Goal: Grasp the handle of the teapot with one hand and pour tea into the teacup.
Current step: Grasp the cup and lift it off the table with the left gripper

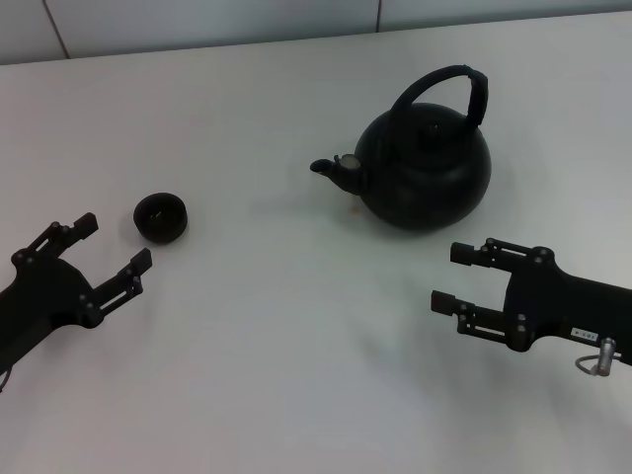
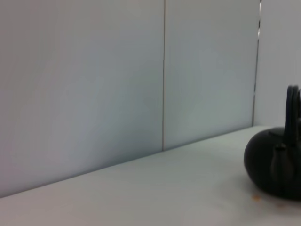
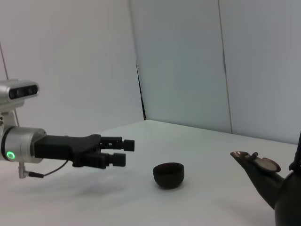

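The round matte-black teapot (image 1: 425, 168) stands on the white table at the right back, spout pointing left, its arched handle (image 1: 449, 84) upright. It also shows in the left wrist view (image 2: 275, 160) and its spout in the right wrist view (image 3: 263, 176). The small black teacup (image 1: 161, 217) sits at the left; it also shows in the right wrist view (image 3: 168, 174). My right gripper (image 1: 452, 276) is open, in front of the teapot and apart from it. My left gripper (image 1: 114, 245) is open, just in front of the teacup, also seen in the right wrist view (image 3: 124, 151).
The white table (image 1: 296, 346) stretches between the two arms. A pale panelled wall (image 2: 117, 75) runs behind the table's back edge.
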